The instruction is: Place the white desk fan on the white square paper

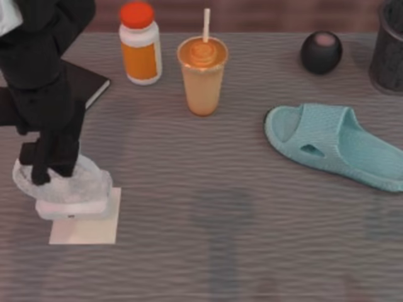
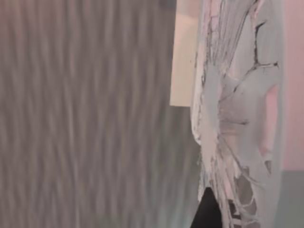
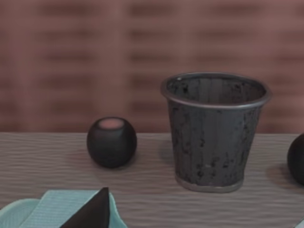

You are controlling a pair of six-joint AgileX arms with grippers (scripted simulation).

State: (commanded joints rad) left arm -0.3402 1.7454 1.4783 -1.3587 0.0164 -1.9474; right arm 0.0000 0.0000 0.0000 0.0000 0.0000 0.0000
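White desk fan (image 1: 69, 189): all-white plastic, round grilled head above a rounded square base; grille ribs visible close up in left wrist view (image 2: 237, 118). Base resting on the far-left part of the white square paper (image 1: 88, 220), overhanging its left edge. Paper flat, off-white, near corner and right strip exposed. Left gripper (image 1: 53, 167) directly over the fan's head, jaws closed about the head. Black notebook (image 1: 88, 82) beyond the paper, partly under the left arm. Orange-capped bottle (image 1: 140, 44) and orange cup with straw (image 1: 202, 72) beyond and right of the paper. Teal slipper (image 1: 334, 145), black ball (image 1: 321, 51) and dark bucket (image 1: 387, 50) well right of the paper. Right gripper out of top view; state of its jaws cannot be told.
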